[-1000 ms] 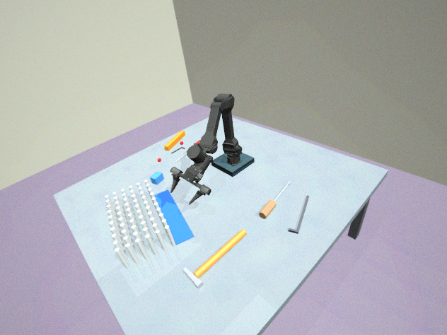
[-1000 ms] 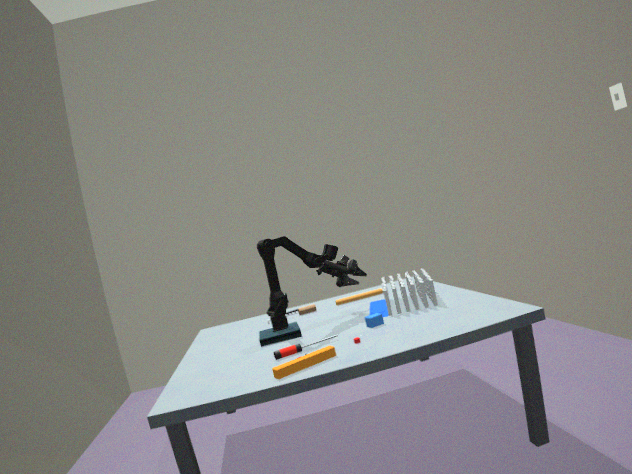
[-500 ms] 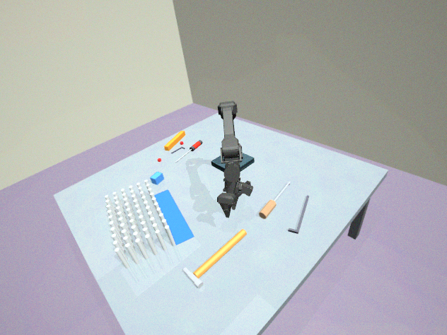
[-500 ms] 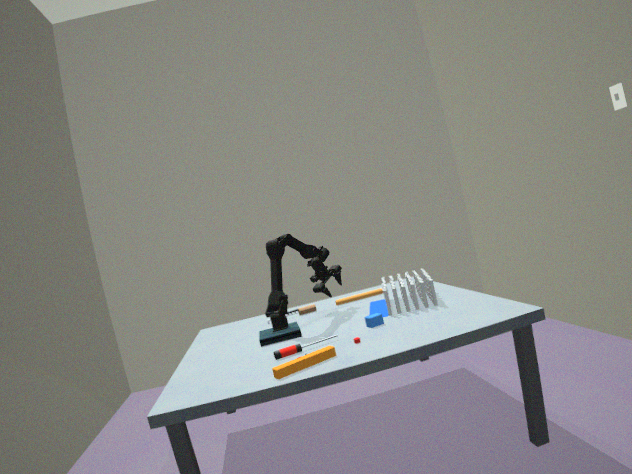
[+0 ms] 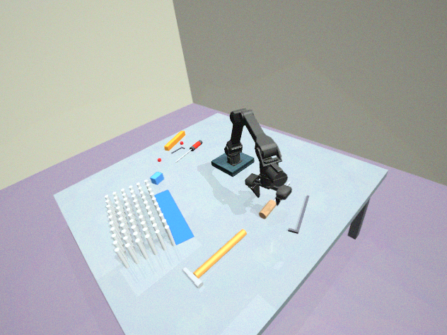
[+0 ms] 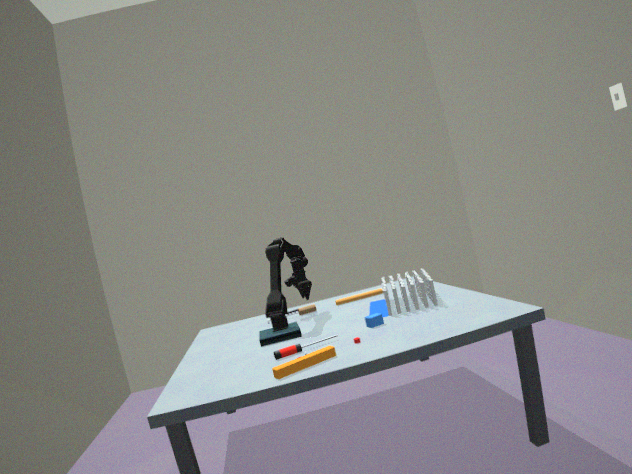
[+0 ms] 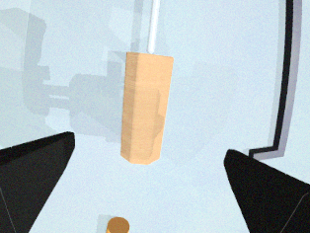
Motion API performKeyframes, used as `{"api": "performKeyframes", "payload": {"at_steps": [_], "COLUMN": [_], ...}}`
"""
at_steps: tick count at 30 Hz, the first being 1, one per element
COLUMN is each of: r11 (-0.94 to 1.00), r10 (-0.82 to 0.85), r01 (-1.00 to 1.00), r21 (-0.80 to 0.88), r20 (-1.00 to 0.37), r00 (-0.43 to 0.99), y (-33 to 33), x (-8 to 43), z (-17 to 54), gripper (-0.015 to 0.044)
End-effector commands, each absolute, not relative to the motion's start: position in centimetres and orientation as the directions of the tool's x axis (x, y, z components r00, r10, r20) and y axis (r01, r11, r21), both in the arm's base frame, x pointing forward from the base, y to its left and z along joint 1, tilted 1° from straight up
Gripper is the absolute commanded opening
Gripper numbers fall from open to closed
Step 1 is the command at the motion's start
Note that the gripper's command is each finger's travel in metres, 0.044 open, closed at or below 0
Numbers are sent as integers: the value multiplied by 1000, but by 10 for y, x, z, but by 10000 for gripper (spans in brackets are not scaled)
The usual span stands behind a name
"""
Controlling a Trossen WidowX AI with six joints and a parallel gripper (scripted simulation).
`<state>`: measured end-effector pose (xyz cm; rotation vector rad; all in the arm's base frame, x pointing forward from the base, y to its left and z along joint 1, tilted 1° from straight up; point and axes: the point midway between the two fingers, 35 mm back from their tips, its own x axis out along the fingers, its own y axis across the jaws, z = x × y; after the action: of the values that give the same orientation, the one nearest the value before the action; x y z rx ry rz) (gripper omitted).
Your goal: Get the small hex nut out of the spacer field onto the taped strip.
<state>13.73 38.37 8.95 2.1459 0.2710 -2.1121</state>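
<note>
My gripper point(image 5: 267, 199) point(image 7: 151, 148) is open and empty above the wooden handle point(image 5: 267, 209) point(image 6: 307, 309) point(image 7: 143, 109) of a thin-shafted tool, which lies between the fingertips in the wrist view. A dark L-shaped hook tool point(image 5: 302, 214) point(image 7: 283, 99) lies beside it. A hammer point(image 5: 221, 253) point(image 6: 359, 296) with an orange handle lies nearer the spacers; its handle end shows at the bottom of the wrist view. The white spacers point(image 5: 141, 249) stand in rows behind the blue taped strip point(image 5: 175, 218) point(image 6: 378, 308). The nut cannot be made out in these views.
A blue block point(image 5: 157, 177) point(image 6: 374, 320) lies near the strip's far corner. A red screwdriver point(image 5: 196, 145) point(image 6: 288, 351), a small hex key point(image 5: 177, 150), an orange bar point(image 5: 175, 140) point(image 6: 304, 362) and two small red pieces lie on the other side of the arm's base.
</note>
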Motion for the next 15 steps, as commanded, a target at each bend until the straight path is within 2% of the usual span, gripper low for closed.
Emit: {"api": "performKeyframes", "payload": {"at_steps": [1,13,15], "r11": [-974,-974,-974], "r10": [33,33,33], "r01": [225,225,225], "r21": [-32,-31,-31], "r20": [-999,-999,-999], "r00": [3,3,3], "y": [382,375,375], "x": [139,133,133], "z": [89,89,89], "gripper": [440,440,387]}}
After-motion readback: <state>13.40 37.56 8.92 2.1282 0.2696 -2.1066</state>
